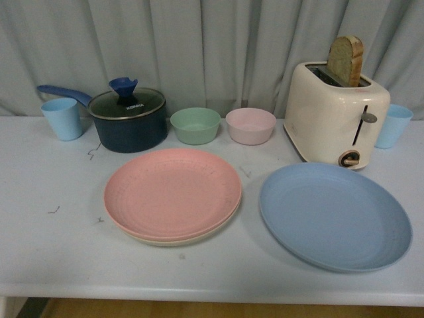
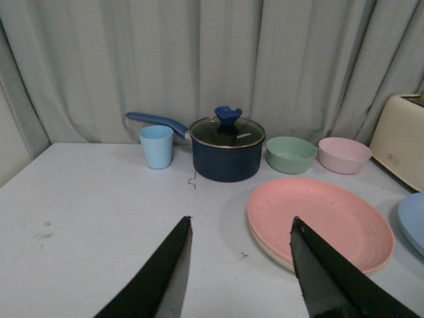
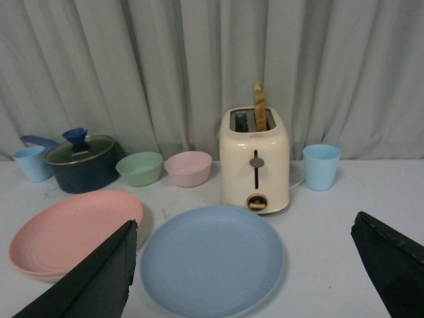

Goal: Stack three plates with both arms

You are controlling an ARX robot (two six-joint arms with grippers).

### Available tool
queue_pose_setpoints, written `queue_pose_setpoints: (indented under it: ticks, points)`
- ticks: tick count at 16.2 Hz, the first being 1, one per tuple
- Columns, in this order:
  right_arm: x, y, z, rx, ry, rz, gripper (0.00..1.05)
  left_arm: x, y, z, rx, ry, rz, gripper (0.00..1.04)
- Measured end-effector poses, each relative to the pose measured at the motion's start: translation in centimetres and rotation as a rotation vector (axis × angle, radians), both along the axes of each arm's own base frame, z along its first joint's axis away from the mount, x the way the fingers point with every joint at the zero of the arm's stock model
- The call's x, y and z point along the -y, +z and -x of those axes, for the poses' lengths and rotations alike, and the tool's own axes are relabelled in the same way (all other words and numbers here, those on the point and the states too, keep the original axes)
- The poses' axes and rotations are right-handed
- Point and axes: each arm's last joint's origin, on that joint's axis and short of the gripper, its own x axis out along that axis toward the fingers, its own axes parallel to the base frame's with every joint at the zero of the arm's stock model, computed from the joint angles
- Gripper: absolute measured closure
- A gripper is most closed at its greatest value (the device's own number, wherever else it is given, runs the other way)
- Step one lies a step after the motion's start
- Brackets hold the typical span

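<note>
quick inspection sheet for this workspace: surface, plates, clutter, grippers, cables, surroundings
surface: pale table, a few small dark specks towards the pot side
job's things: pink plate lies on beige plate, only its rim showing; blue plate lies alone beside them, not yet stacked
clutter: lidded pot, green bowl, pink bowl, toaster with bread slice, blue cup by pot, blue cup by toaster
grippers: left gripper open, empty; right gripper open, empty
cables: nothing seen
surroundings: grey curtain behind the table
</note>
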Motion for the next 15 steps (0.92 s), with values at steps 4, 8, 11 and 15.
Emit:
queue_pose_setpoints:
  ticks: [4,8,11,15]
  points:
    - [3.0,1.5,-8.8,0.047,-0.12,-0.094,0.06,0.0,0.0,0.0,-0.002,0.003,0.0,0.11]
    - [2.8,-6.1,-18.6,-0.415,-0.297,-0.217,0.06,0.0,0.0,0.0,-0.001,0.003,0.0,0.07]
    - [1.0,-9.8,-22.0,-0.603,-0.345,-0.248,0.06,0.0,0.0,0.0,-0.001,0.003,0.0,0.07]
    - [0.1,-11.8,-25.3,-0.729,-0.458,-0.231,0.06,0.0,0.0,0.0,-0.001,0.003,0.0,0.07]
